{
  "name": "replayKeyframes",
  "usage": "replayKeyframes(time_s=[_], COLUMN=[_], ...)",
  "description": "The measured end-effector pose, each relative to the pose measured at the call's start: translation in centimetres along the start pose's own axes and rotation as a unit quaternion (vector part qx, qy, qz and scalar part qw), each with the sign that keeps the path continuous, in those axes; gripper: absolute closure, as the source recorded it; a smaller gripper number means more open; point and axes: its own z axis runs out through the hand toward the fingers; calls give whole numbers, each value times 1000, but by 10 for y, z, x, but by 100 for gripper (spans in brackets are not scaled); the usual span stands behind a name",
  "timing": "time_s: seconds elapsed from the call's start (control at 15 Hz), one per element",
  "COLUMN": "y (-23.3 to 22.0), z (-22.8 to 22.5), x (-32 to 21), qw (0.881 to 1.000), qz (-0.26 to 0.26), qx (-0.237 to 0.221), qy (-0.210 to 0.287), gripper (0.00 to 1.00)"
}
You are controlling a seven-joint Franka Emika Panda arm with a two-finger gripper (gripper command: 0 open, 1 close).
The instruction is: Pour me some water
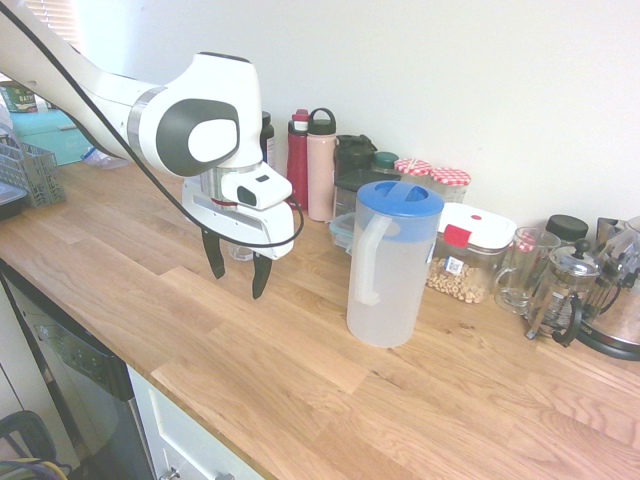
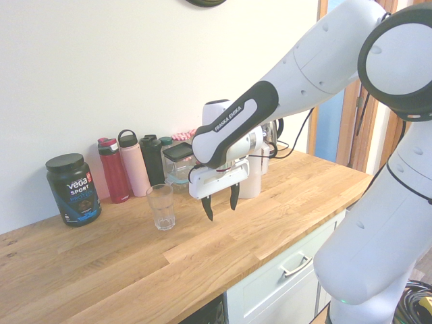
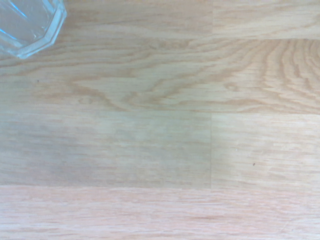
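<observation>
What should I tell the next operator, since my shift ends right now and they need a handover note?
Gripper: open and holding nothing, hanging above the counter.
Pitcher: upright on the counter, blue lid on, handle towards the gripper's side.
Glass: upright on the counter, near the protein tub and bottles; no water visible in it.
Done: no pouring to be seen.
Left: grip the pitcher, pour into the glass, set the pitcher down. How full the pitcher is, I cannot tell.
</observation>
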Motion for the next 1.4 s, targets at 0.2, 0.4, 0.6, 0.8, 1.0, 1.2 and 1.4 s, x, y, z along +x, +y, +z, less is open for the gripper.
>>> replayKeyframes(time_s=[0.2,0.4,0.6,0.8,1.0,1.2,1.4], y=[-1,-13,-15,12,58,112,136], z=[0,-38,-115,-198,-237,-241,-218], x=[1,15,38,65,98,131,152], qw=[1000,1000,998,995,992,993,994], qz=[-2,-8,-20,-62,-92,-80,-72], qx=[-2,8,23,21,19,24,38], qy=[1,23,46,78,89,83,65], gripper=[0,0,0,0,0,0,0])
